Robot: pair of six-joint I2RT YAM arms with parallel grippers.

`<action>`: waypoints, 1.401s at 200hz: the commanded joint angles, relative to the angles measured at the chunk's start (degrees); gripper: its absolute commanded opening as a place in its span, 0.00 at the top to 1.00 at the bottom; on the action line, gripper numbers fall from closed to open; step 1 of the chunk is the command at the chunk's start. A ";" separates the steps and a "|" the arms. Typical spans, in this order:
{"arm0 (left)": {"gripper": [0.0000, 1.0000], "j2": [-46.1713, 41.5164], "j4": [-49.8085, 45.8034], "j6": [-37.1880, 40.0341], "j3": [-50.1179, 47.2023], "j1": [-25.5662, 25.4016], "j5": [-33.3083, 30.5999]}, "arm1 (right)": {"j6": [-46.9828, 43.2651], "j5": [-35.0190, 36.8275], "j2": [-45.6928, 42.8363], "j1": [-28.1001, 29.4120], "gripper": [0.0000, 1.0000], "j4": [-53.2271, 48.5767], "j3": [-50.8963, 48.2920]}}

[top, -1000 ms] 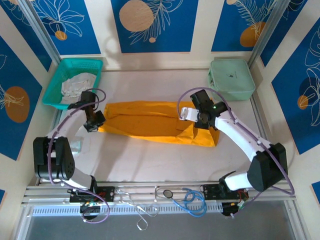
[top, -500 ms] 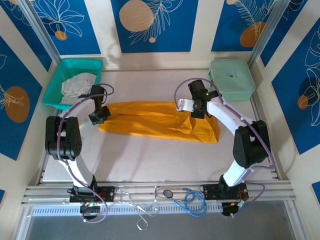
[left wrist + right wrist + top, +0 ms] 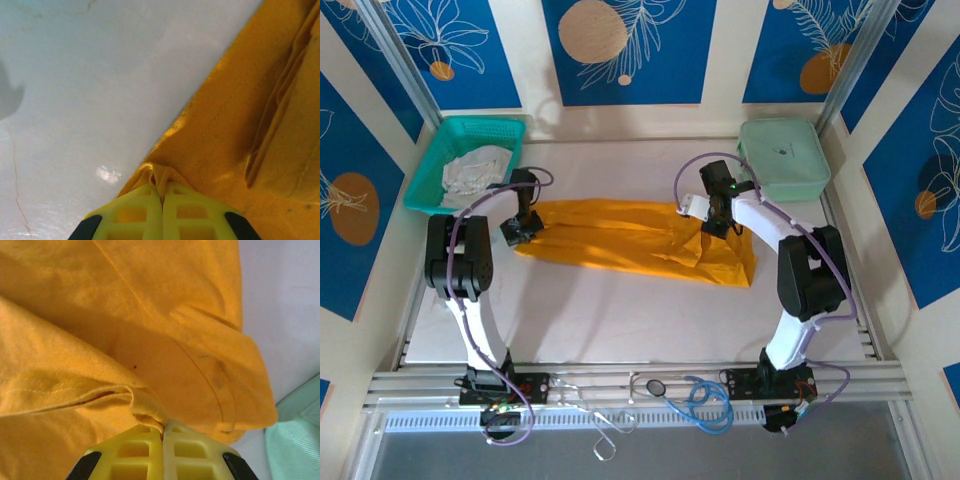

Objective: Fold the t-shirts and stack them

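A pale grey table top (image 3: 620, 320) is crossed at its middle by a plain mustard-orange short-sleeved t-shirt of thin cloth (image 3: 620, 240), laid as a long folded band from left to right. A mint-green hard case (image 3: 783, 158) is set at the far right corner and a teal plastic mesh basket (image 3: 485, 122) at the far left, with a pale whitish-grey cloth garment (image 3: 472, 168) heaped inside it. The shirt's left edge is pinched by the left gripper (image 3: 161, 192), its yellow fingers pressed together on the cloth, and a fold at the right end is pinched likewise by the right gripper (image 3: 162, 429)

Pale table (image 3: 620, 315): orange tee (image 3: 620, 240) mid, teal basket (image 3: 485, 124) back-L, mint case (image 3: 783, 160) back-R
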 commanded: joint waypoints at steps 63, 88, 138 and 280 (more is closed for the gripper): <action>0.62 -4.33 -1.28 -1.22 -1.33 -0.85 -1.18 | 27.54 -4.01 6.00 -3.26 0.70 4.42 2.37; 0.47 -8.62 -2.35 -0.52 -1.57 -1.44 -0.50 | 37.10 -5.94 5.93 -3.62 0.62 3.45 4.48; 0.15 -17.30 -5.27 1.13 -0.30 -2.84 -1.02 | 58.50 -11.70 1.89 -4.93 0.60 -3.83 6.37; 0.01 -34.91 -5.89 6.40 -7.30 -4.54 3.94 | 88.54 -31.54 -5.00 -1.77 0.54 6.35 -15.86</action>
